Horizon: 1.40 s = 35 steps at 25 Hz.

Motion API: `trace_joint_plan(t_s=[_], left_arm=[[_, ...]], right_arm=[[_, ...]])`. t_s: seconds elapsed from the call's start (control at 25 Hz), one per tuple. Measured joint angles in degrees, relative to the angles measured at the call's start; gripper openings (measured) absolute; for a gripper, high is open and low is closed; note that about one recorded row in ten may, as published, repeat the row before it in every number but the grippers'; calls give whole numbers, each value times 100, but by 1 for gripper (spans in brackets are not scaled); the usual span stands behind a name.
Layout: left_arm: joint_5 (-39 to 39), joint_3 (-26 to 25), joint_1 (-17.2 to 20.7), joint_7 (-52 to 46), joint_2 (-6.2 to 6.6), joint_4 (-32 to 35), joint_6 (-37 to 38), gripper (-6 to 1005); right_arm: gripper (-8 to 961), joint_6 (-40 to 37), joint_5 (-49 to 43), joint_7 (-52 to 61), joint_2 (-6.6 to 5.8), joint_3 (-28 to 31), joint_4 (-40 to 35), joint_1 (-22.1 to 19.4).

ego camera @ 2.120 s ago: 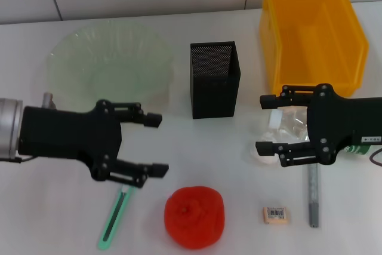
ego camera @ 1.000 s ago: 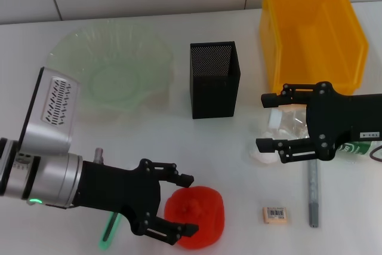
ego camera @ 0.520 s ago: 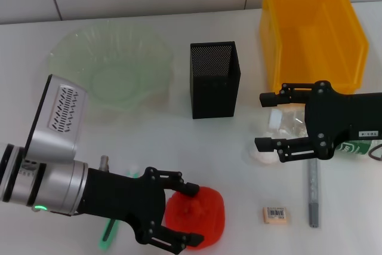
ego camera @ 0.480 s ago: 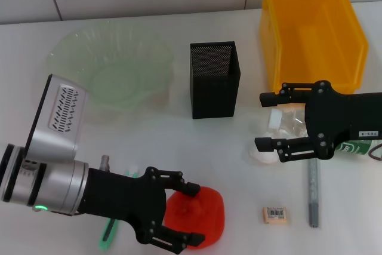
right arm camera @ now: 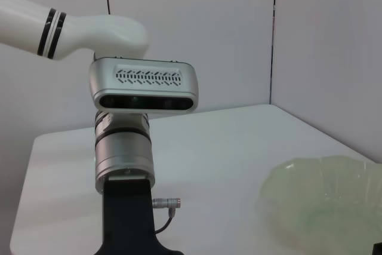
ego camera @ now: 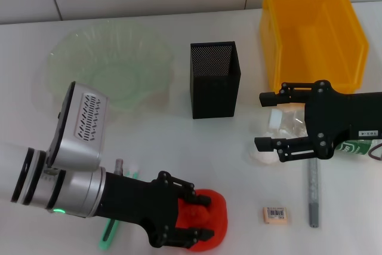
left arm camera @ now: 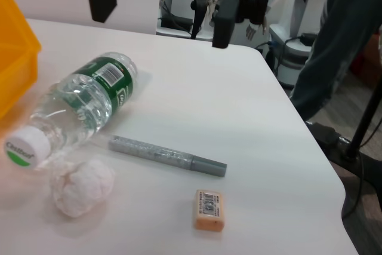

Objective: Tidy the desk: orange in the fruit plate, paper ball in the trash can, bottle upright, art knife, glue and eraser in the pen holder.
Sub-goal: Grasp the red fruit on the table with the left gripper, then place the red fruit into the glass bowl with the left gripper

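The red-orange orange [ego camera: 210, 218] lies at the table's front. My left gripper [ego camera: 196, 218] reaches over it from the left, and its fingers are still closing on its sides. My right gripper [ego camera: 264, 122] hangs open above the clear bottle [ego camera: 292, 125], which lies on its side. The white paper ball [ego camera: 258, 156] rests beside the bottle's cap. The grey glue stick [ego camera: 312, 193] and the eraser [ego camera: 275, 214] lie in front of them. The green art knife [ego camera: 110, 232] shows partly beneath my left arm. In the left wrist view I see the bottle [left arm camera: 83, 100], paper ball [left arm camera: 80, 186], glue stick [left arm camera: 167, 154] and eraser [left arm camera: 209, 209].
The black mesh pen holder [ego camera: 215, 79] stands at the table's centre. The pale green fruit plate [ego camera: 77, 58] is at the back left. The yellow trash can [ego camera: 310, 28] stands at the back right. The right wrist view shows my left arm [right arm camera: 143, 88] and the plate [right arm camera: 322, 195].
My left arm swung down from mid-table to the orange, and its fingers narrowed around it. The right gripper has stayed over the bottle.
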Motion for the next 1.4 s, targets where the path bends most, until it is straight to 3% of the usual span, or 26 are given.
trace_joint_plan(t_s=[0.32, 0.44, 0.76, 1.04, 1.24, 1.32, 1.4], left_arm=[[-45, 0, 42, 4, 6, 108, -7, 440], [-53, -7, 56, 4, 12, 131, 0, 252], [-365, -206, 357, 57, 74, 683, 364, 203], [-398, -1295, 745, 19, 76, 1531, 848, 168], [-406, -1750, 774, 32, 65, 1674, 758, 164], [-693, -2313, 659, 100, 57, 1621, 222, 164], [-829, -2355, 626, 125, 58, 1610, -37, 164]], right_arm=[[790, 0, 0, 0, 0, 0, 8, -29], [790, 0, 0, 0, 0, 0, 13, -36], [790, 0, 0, -1, 0, 4, 41, -66], [789, 0, 0, -12, 0, 70, 77, -98], [789, 0, 0, -37, 6, 67, 125, -98], [789, -2, 0, -38, 8, 60, 133, -97], [789, -21, 0, -38, 8, 63, 137, -97]])
